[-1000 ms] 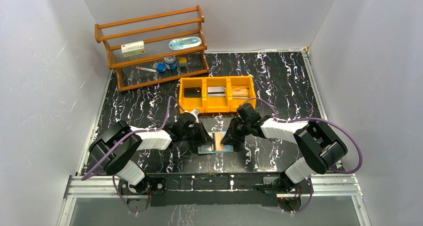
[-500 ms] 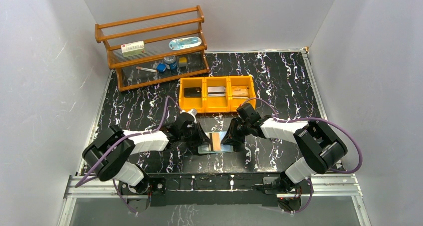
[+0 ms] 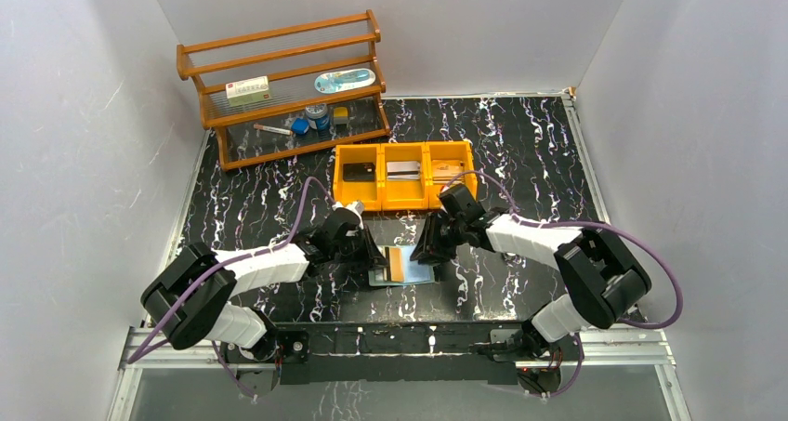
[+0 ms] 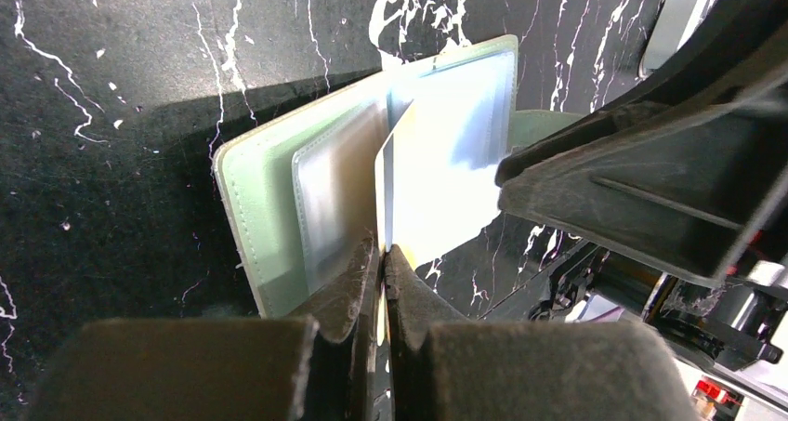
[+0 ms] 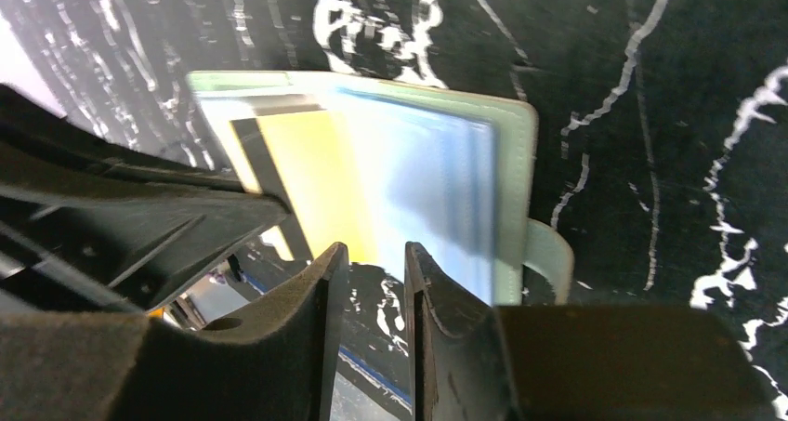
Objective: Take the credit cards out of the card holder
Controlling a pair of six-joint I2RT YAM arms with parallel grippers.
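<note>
Top external view: on the black marbled table (image 3: 520, 161), at six o'clock from the orange three-compartment plastic bin (image 3: 405, 204), the pale teal-grey card holder (image 3: 423, 274) lies open. Its tan plastic credit card (image 3: 397, 265) has slid toward nine o'clock, seemingly half out of its sleeve. At the holder's nine o'clock, the left gripper (image 4: 382, 254) is pinched tight on that card's edge. At three o'clock, the right gripper (image 5: 374, 254) has loosened, jaws slightly parted and gripping nothing.

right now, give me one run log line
left gripper: shut on tan plastic card | right gripper: open, empty | pale teal-grey flat card holder: open on black marbled table

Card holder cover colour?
The card holder is pale mint green, clearest in the left wrist view.
</note>
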